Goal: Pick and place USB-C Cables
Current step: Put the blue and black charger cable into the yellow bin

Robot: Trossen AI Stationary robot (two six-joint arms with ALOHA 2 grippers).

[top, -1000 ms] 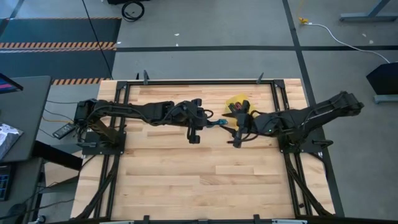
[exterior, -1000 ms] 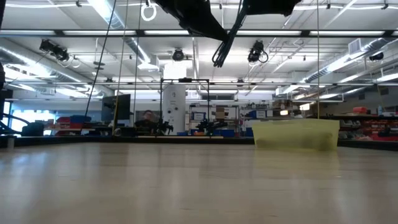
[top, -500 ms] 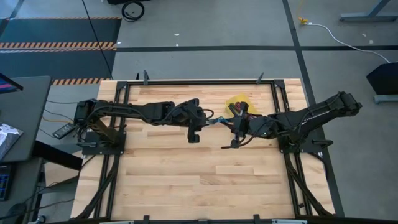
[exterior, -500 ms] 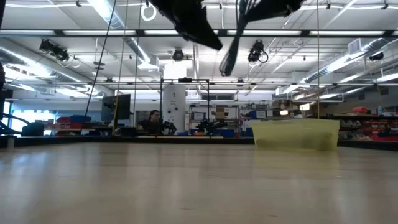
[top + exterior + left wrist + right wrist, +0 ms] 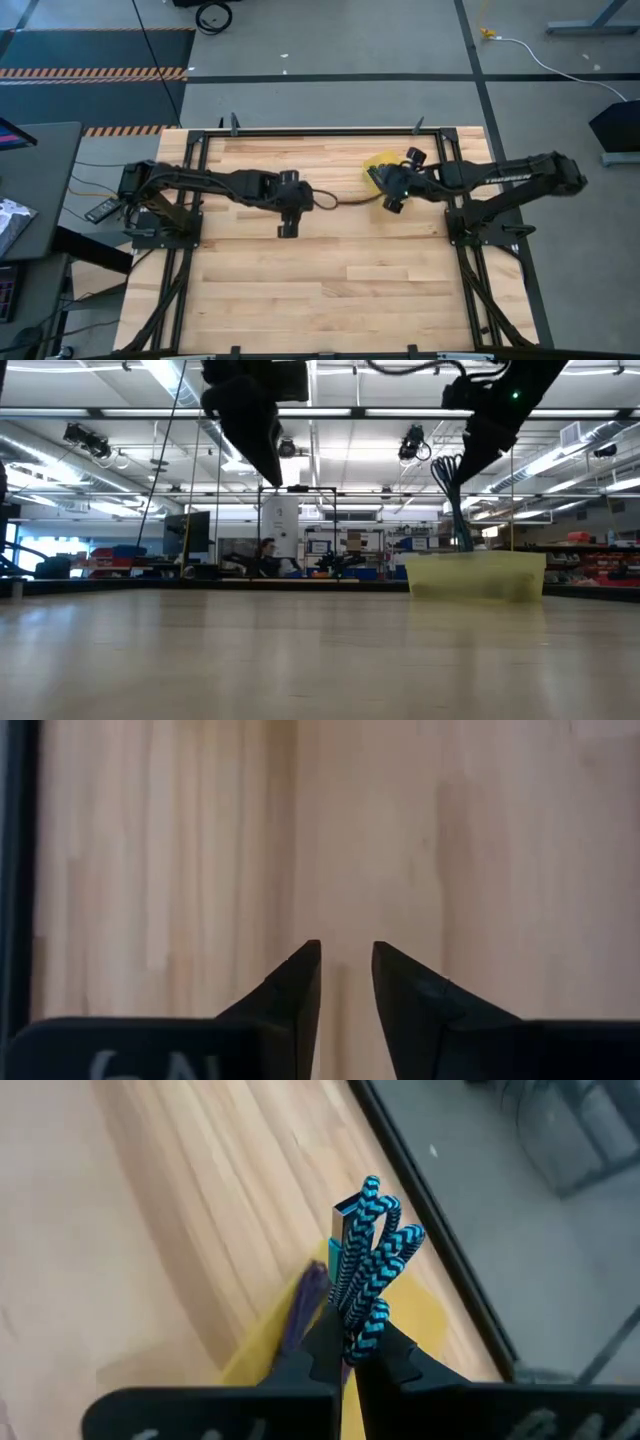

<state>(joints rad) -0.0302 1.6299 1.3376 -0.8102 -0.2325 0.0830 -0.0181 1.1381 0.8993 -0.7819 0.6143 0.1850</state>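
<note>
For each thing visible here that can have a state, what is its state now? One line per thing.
Braided teal and black USB-C cable bundle: folded, gripped, lifted above the tray.
Small yellow tray: resting on the table, a purple cable inside it.
Right gripper: shut on the teal bundle, over the tray.
Left gripper: empty, fingers slightly apart, above bare wooden table.

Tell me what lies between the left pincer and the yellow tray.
High view: bare table between left pincer and yellow tray, except a dark cord.
</note>
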